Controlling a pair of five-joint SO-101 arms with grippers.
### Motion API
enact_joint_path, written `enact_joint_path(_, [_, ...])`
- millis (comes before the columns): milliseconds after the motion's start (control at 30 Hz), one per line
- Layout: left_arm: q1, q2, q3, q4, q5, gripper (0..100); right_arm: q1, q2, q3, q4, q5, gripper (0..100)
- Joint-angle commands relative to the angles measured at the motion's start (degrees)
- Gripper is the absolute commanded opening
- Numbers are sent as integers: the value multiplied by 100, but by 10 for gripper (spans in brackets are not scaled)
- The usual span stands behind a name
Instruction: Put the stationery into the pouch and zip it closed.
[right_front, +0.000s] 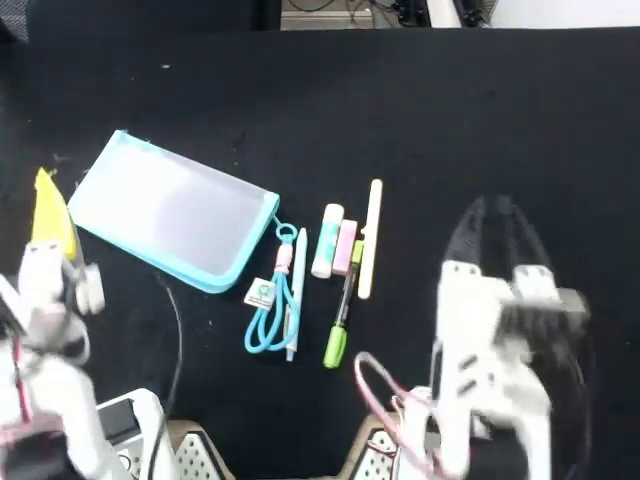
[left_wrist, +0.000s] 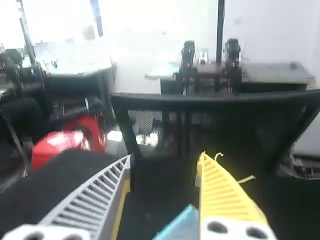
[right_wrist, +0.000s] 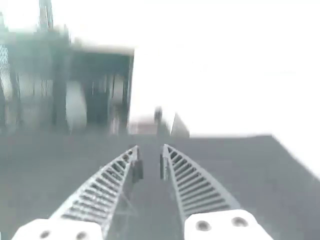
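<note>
Flanking the work from the near side, the right end effector (right_wrist: 150, 148) is narrow and empty, the left end effector (left_wrist: 165, 159) spread wide beside the pouch (right_front: 170, 212), likely to steady it. Stationery (right_front: 345, 250) lies loose between them on the surface (right_front: 450, 120), outside the pouch.

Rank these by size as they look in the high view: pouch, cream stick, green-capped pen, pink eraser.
1. pouch, by far the largest.
2. cream stick and green-capped pen: about equal in length, so not ranked against each other.
3. pink eraser, the smallest.
</note>
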Motion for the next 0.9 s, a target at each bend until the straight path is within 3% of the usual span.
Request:
enact_joint_path(0, [31, 1679, -1024, 510, 70, 213, -26, -295, -1719, 299, 378, 115])
enact_joint_path(267, [1103, 3710, -840, 923, 97, 213, -114, 2519, -3503, 756, 325, 134])
enact_joint_path(367, [1446, 4123, -488, 782, 97, 213, -633, 3820, -3943, 1407, -70, 134])
enact_joint_path(500, [1692, 4563, 277, -97, 97, 216, -1547, 5314, -3741, 1925, -571, 137])
enact_joint_path(700, [2062, 5240, 1174, -1371, 97, 218, -2391, 6774, -2527, 615, -1037, 137])
enact_joint_path(867, [2070, 5934, 1200, -1459, 105, 293, -2479, 7266, -1218, -809, -1152, 135])
